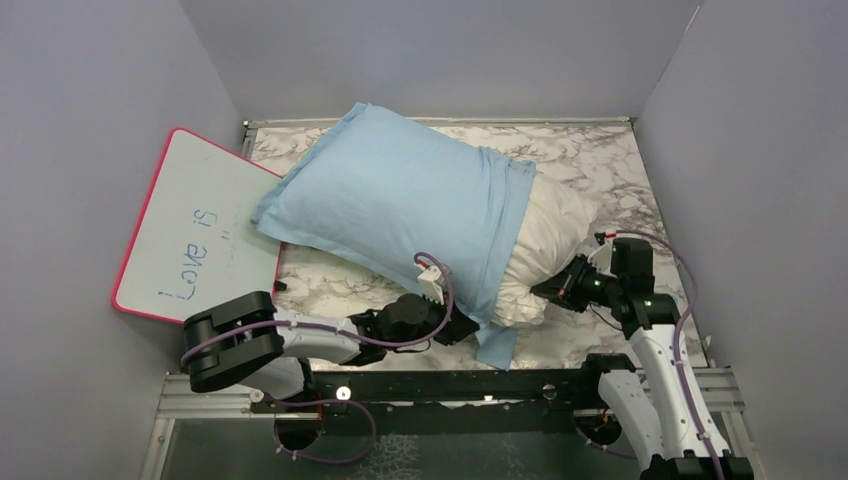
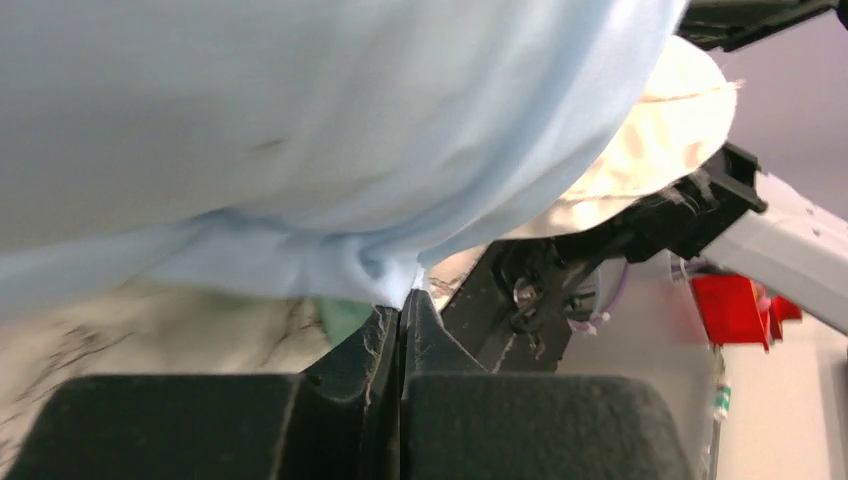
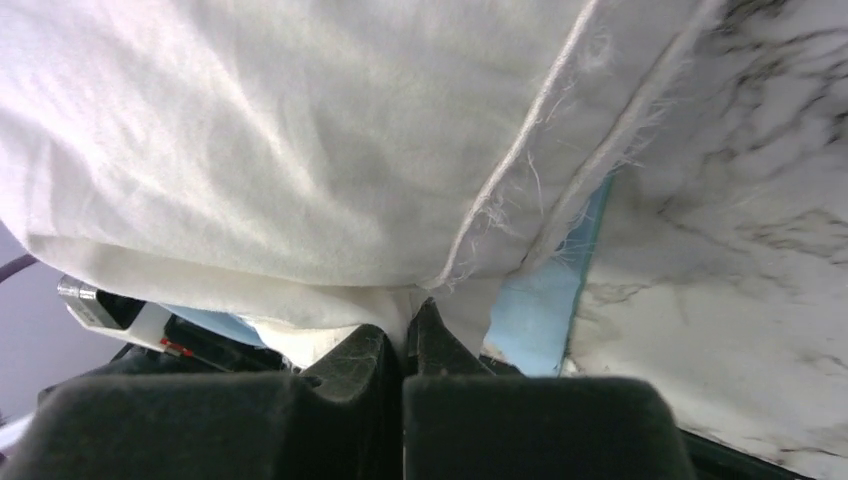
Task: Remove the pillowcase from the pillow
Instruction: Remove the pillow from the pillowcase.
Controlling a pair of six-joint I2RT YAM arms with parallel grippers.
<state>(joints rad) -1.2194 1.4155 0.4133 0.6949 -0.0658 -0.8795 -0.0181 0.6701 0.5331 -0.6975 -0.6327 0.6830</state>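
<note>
Blue — one pillowcase (image 1: 390, 200) clamped in left hand (image 2: 403, 305), one pillow (image 1: 555, 235) clamped in right hand (image 3: 410, 322).

Pillowcase (image 1: 400, 200): plain light-blue cloth, matt, softly creased. Pillow (image 1: 560, 230): off-white cloth, faint sheen, seam frayed and thready. Table (image 1: 620, 170): marble-print top, smooth. Whiteboard (image 1: 220, 180), left of frame: glossy, pink rim. Left gripper (image 2: 403, 300): matt black, grainy.
</note>
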